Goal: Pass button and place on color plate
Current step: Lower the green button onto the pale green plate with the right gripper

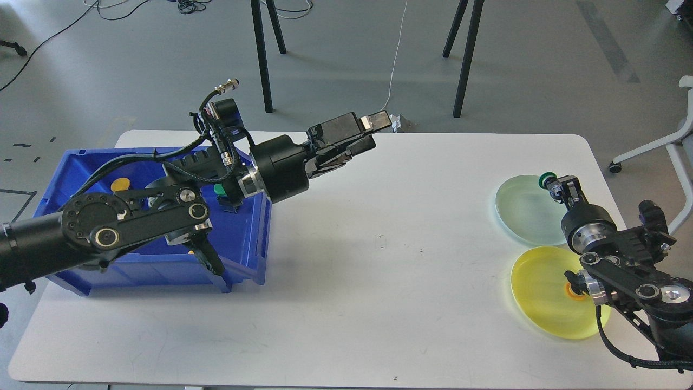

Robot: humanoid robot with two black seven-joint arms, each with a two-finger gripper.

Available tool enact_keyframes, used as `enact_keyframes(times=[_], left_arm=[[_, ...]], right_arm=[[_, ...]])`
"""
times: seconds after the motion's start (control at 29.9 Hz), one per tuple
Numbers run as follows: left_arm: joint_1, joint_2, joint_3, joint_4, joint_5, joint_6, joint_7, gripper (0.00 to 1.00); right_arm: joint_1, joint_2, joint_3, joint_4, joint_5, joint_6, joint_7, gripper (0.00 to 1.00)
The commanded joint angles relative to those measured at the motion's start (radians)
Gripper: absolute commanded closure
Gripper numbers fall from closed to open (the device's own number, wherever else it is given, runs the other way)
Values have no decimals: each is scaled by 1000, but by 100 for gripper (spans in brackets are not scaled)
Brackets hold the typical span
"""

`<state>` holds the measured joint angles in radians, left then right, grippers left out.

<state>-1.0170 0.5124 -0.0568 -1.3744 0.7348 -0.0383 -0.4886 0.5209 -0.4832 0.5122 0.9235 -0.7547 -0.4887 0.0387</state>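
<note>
Nearest the camera, the right arm rises from the lower right corner over the yellow plate [547, 295], where an orange button [573, 291] already rests. Its right pincer [551, 184] is narrow, closed on a green button [547, 177] held at the far edge of the pale green plate [522, 208]. The matching plate lies directly beneath and just toward the robot, so I judge a short lowering is what remains. The left pincer [373, 132] hangs parted and empty over the worktop [379, 281], beside the blue bin [243, 254].
</note>
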Motion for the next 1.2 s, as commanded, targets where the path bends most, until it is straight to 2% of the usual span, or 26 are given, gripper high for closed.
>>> enact_keyframes(times=[0.0, 0.07, 0.1, 0.17, 0.2, 0.23, 0.27, 0.37, 0.4, 0.47, 0.57, 0.6, 0.64, 0.67, 0.9, 1.0, 1.07, 1.17], left_arm=[[0, 0, 0, 0, 0, 0, 0, 11], [0, 0, 0, 0, 0, 0, 0, 11], [0, 0, 0, 0, 0, 0, 0, 11], [0, 0, 0, 0, 0, 0, 0, 11], [0, 0, 0, 0, 0, 0, 0, 11], [2, 0, -3, 0, 0, 0, 0, 11], [3, 0, -8, 0, 0, 0, 0, 11], [6, 0, -12, 0, 0, 0, 0, 10], [6, 0, -12, 0, 0, 0, 0, 11], [6, 0, -12, 0, 0, 0, 0, 11], [6, 0, -12, 0, 0, 0, 0, 11], [6, 0, -12, 0, 0, 0, 0, 10], [6, 0, -12, 0, 0, 0, 0, 11], [6, 0, -12, 0, 0, 0, 0, 10], [8, 0, -12, 0, 0, 0, 0, 10], [8, 0, -18, 0, -1, 1, 0, 10], [20, 3, -58, 5, -33, 0, 0, 10], [84, 14, -167, 31, -196, -18, 0, 6]], right_arm=[[-2, 0, 0, 2, 0, 0, 3, 4], [-7, 1, -1, 3, 0, 0, 3, 12], [-7, 0, -9, 12, 0, 0, 1, 28], [-10, -3, -18, 31, 0, 0, -5, 78], [-12, -2, -18, 31, -2, 0, -11, 89], [-13, -3, -18, 34, 0, 0, -19, 92], [-13, -3, -20, 38, 0, 0, -20, 99], [-22, -3, -20, 43, 0, 0, -22, 100], [-22, -3, -18, 43, 0, 0, -20, 97], [-22, -3, -9, 43, 0, 0, -16, 70], [-22, 0, -4, 41, 0, 0, -13, 46], [-22, 0, -3, 41, 0, 0, -13, 32], [-22, 0, -3, 41, 0, 0, -13, 6], [-22, 0, -1, 41, 0, 0, -14, 1], [-21, -3, 6, 47, 0, 0, -14, 1], [-21, -9, 110, 127, 8, 0, -20, 1], [-22, -31, 251, 210, 91, 15, -22, 1], [-21, -70, 428, 319, 335, 284, -20, 1]])
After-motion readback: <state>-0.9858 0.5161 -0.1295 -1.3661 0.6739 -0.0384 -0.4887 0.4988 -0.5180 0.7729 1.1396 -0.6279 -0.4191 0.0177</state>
